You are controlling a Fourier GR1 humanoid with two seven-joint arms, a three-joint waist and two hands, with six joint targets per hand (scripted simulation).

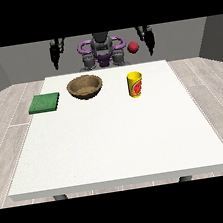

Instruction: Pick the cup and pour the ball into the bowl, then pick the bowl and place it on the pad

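A yellow cup (pixel 135 84) with a red mark stands upright on the white table (pixel 118 143), right of centre towards the far side. A small red ball (pixel 133 47) shows above the cup, apart from it and level with the robot's torso; nothing holds it. Left of the cup sits a brown wooden bowl (pixel 85 86). A flat green pad (pixel 44 103) lies near the table's left edge. Both black hands are raised beside the robot, beyond the table's far edge: the hand at the view's left (pixel 54 55) and the hand at the view's right (pixel 149 40). Their fingers hang straight and hold nothing.
The robot's torso (pixel 102 51) stands behind the far edge of the table. Wooden floor surrounds the table on all sides. The near half of the tabletop carries no objects.
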